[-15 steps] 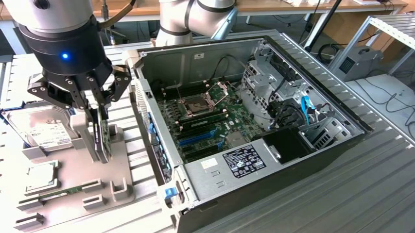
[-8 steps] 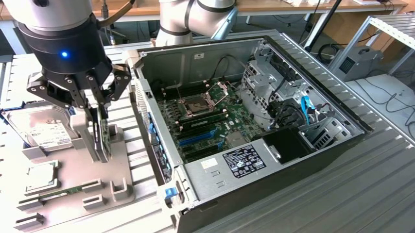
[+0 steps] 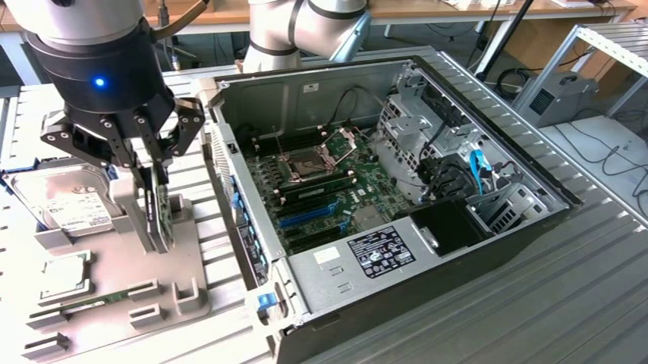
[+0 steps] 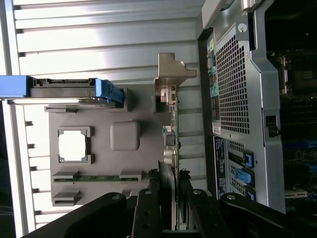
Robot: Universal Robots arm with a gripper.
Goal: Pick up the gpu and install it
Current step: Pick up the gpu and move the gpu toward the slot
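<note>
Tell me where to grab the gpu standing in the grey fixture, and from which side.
Probably pinch the flat faces of the gpu near its upper edge, coming straight down: it stands on edge in the grey fixture, which blocks the lower part.

Arm [image 3: 303, 26]: silver-grey links, bent over at the top of the exterior view.
Wrist [image 3: 96, 64]: dark cylinder with a lit blue light, pointing straight down.
Claw [image 3: 152, 182]: black linkage fingers [image 4: 148, 208] hang vertical, half closed, clamping the upright gpu [image 3: 159, 227] between them.
</note>
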